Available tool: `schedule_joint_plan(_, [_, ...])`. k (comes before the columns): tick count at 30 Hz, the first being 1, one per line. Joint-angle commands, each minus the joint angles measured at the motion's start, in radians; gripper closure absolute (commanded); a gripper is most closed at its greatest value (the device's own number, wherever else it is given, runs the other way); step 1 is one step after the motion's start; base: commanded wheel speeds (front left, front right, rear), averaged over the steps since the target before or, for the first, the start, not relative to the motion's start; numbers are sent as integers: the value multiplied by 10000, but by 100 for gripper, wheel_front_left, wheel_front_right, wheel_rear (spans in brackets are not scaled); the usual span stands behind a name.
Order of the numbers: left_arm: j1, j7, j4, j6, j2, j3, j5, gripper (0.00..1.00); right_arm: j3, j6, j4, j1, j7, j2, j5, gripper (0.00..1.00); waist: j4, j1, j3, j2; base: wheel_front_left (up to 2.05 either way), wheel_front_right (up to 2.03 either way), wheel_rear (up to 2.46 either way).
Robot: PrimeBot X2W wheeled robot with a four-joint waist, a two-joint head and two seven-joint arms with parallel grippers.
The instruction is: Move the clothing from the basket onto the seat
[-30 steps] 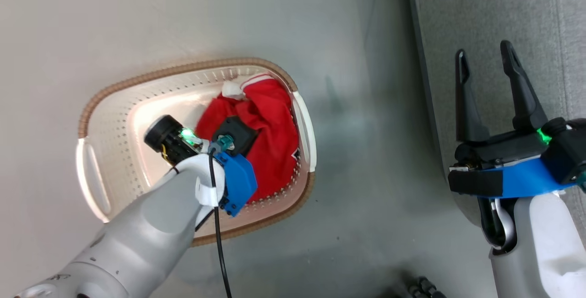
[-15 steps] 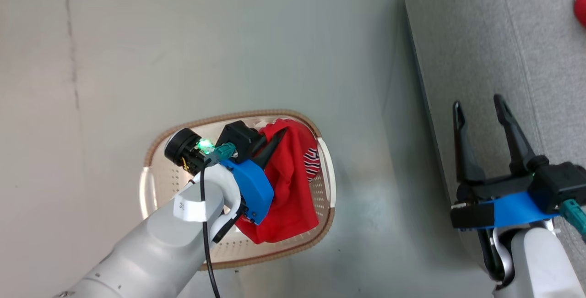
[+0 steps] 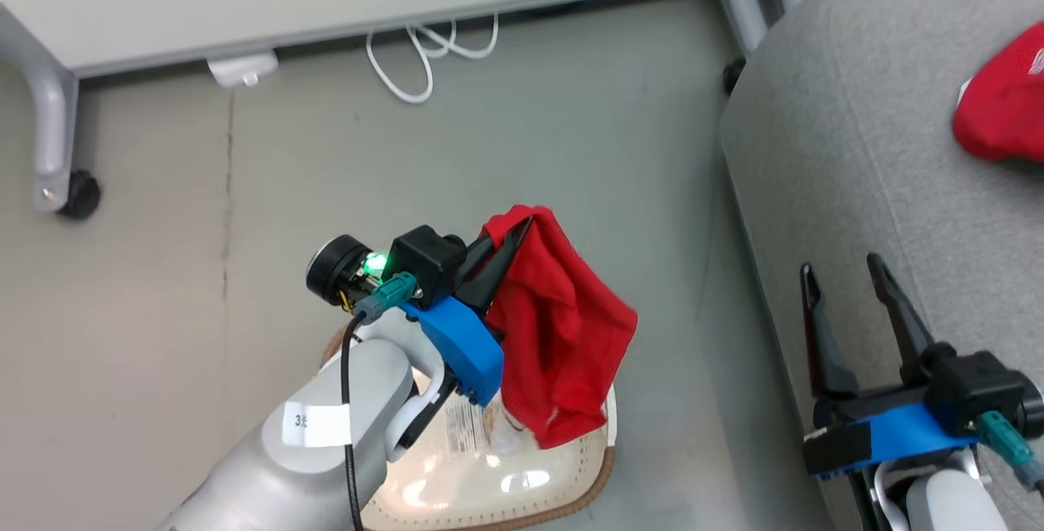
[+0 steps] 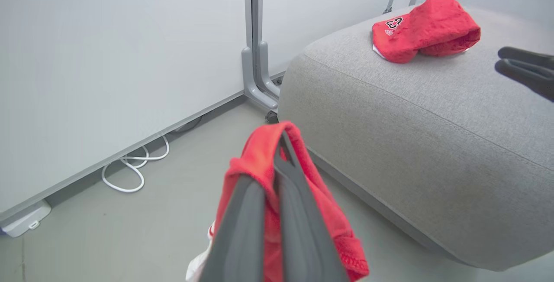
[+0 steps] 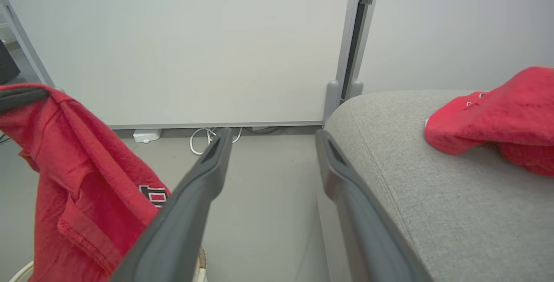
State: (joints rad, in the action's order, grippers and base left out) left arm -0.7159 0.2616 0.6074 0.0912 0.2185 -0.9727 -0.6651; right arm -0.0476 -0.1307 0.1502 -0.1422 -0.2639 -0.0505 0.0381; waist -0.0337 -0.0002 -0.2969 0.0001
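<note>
My left gripper (image 3: 514, 231) is shut on a red garment (image 3: 563, 335) that hangs in the air above the cream basket (image 3: 489, 482); its fingertips (image 4: 283, 143) pinch the cloth's top edge. The same garment (image 5: 78, 178) hangs at the left of the right wrist view. Another red garment (image 3: 1003, 99) lies on the grey seat (image 3: 856, 148) toward its far right, seen also as red garment (image 4: 426, 28) on the seat (image 4: 411, 121). My right gripper (image 3: 840, 270) is open and holds nothing, over the seat's near edge.
A white wall panel with grey wheeled legs (image 3: 53, 139) runs along the back. A white cable (image 3: 424, 50) loops on the floor beneath it. Open grey floor lies between the basket and the seat. A label (image 3: 469, 429) shows in the basket bottom.
My left gripper has lifted the red garment up out of the basket. The head view has tilted upward, bringing in the wall, the cable and the garment on the seat.
</note>
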Motion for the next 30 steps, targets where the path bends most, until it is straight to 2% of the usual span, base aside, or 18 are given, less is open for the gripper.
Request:
schedule_joint_plan(1, [91,48,-112,-34,36,117,77,100,-9,-1,64,222,-13,2,36,0,29,2,515,-1,0,0,0])
schedule_joint_plan(20, [-989,-357,-1874,-427,-184,733,14,100,-138,-1,487,1589,-12,2,182,0,171,2,2879,-1,0,0,0])
schedule_joint_plan(30, [-1252,-776,-2735,-689,-181,712,-42,100,-146,-1,442,1801,-12,2,237,0,152,2,3235,-1,0,0,0])
